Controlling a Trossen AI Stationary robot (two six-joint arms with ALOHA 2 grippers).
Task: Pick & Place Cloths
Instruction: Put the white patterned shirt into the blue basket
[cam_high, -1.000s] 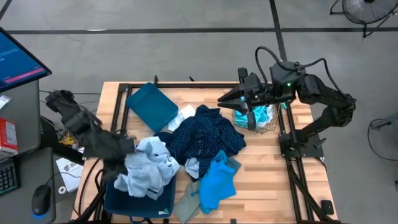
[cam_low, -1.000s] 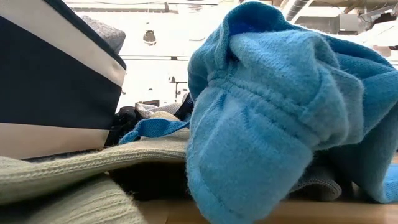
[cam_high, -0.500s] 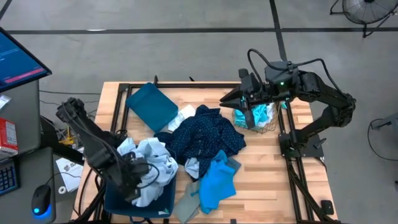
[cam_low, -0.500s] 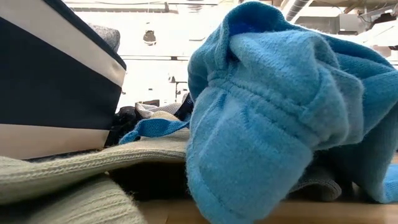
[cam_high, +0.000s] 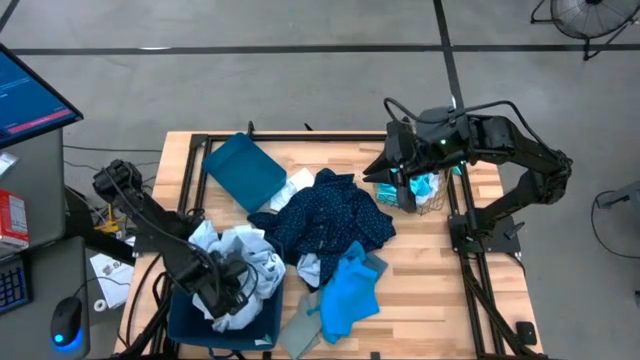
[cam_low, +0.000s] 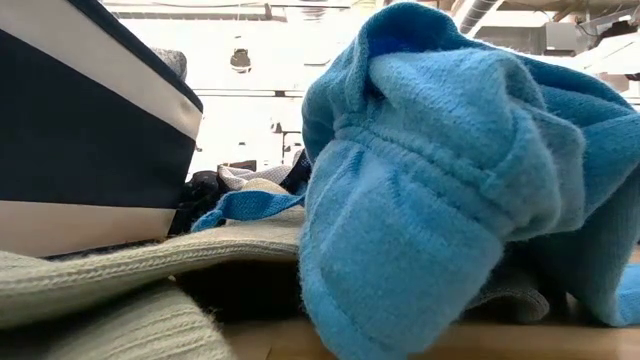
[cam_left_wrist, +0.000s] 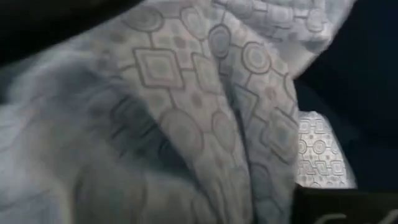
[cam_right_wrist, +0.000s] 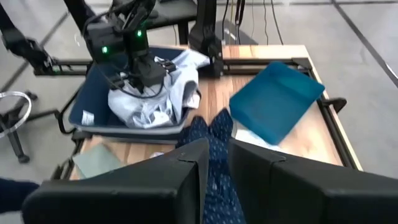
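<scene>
No lettering, label, brand or number can be read anywhere. The glowing blue monitor screen (cam_high: 28, 98) beside the tabletop carries a pink band and faint lines, perhaps text, but too small to make out.

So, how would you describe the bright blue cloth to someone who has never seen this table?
Start at the wooden table and find the big navy dotted cloth heaped in its middle. Just below that heap in the high view, towards the table's near edge, lies the bright blue cloth. It is plain and vivid, while the navy one is dark and dotted and the grey-green cloth beside it is dull.
</scene>
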